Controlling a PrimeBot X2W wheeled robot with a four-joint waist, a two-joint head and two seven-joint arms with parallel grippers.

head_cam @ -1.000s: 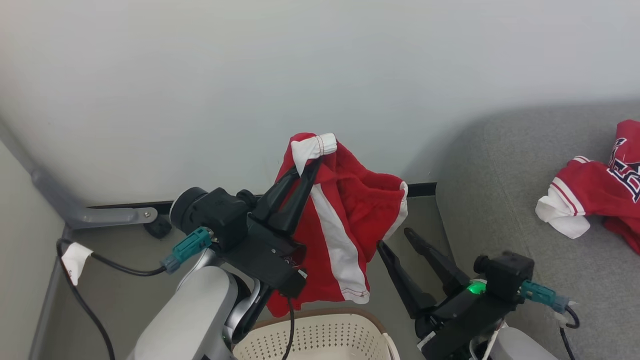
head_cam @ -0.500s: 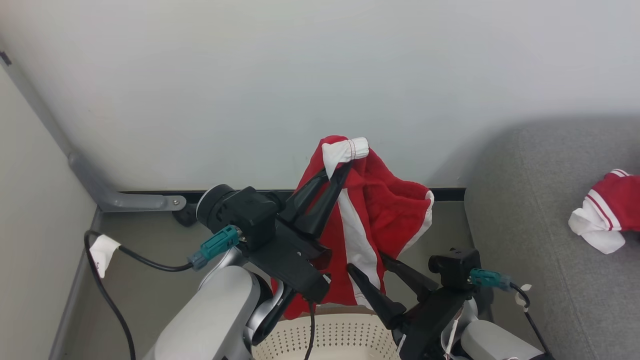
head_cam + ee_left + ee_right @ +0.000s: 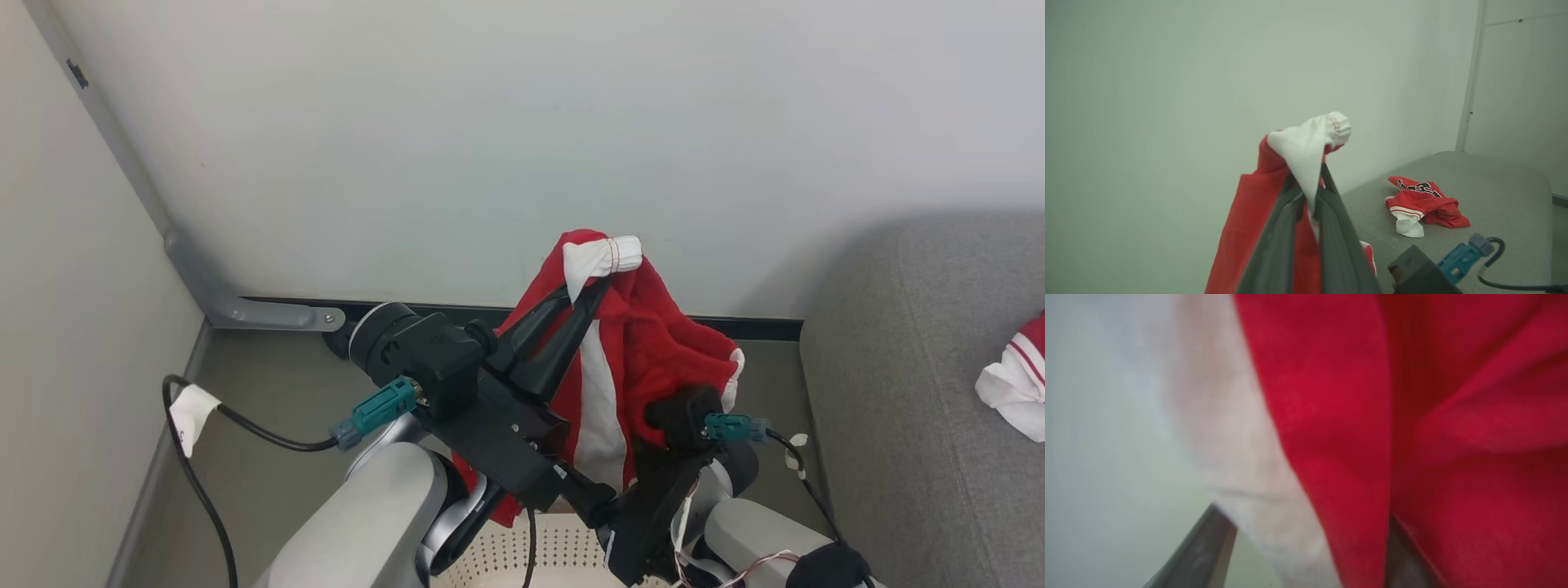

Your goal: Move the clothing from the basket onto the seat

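Note:
My left gripper [image 3: 584,287] is shut on the white-trimmed edge of a red garment [image 3: 653,359] with a white stripe. It holds this clothing up in front of the wall, above the cream basket [image 3: 563,551] at the bottom edge. In the left wrist view the fingers [image 3: 1274,249] pinch the white hem [image 3: 1306,143]. My right gripper [image 3: 1302,512] is open, and the hanging red cloth [image 3: 1331,416] lies between its spread fingers. A second red garment [image 3: 1423,198] rests on the grey seat [image 3: 898,384] at right.
A pale wall stands close behind, meeting a side wall at the left corner. A grey metal bracket [image 3: 245,314] runs along the black baseboard. A black cable with a white tag [image 3: 189,408] hangs from my left arm above the grey floor at left.
The head camera has turned left, so the seat slid right in the picture. My right gripper came left under the hanging garment, whose lower part is now between its fingers. The left grip is unchanged.

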